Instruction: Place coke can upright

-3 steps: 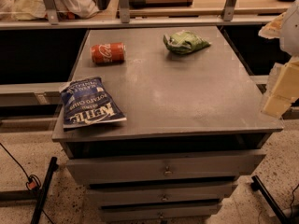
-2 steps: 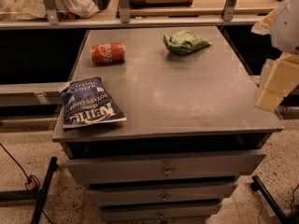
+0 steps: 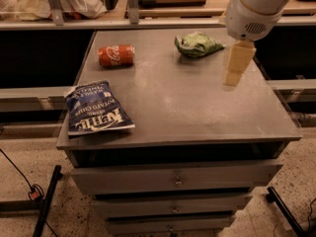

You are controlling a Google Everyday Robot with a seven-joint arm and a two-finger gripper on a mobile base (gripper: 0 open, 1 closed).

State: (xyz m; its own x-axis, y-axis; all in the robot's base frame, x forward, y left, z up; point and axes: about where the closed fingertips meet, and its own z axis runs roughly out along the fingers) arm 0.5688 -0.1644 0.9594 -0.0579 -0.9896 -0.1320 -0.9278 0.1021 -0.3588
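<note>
We see the can (image 3: 116, 55) lying on its side near the table's (image 3: 197, 107) far-left corner, and the gripper (image 3: 236, 65) hanging over the right edge, parted wide.

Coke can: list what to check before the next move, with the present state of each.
1. Sight of the coke can: ok, on the back-left part of the table.
2. Can upright: not ok, it lies on its side.
3. Room around the can: ok, it is apart from the Kettle chips bag and the green snack bag.
4. Reach: not ok, the gripper hangs over the table's right side, away from the can.
5. Bare spot to stand the can: ok, mid-table.
</note>
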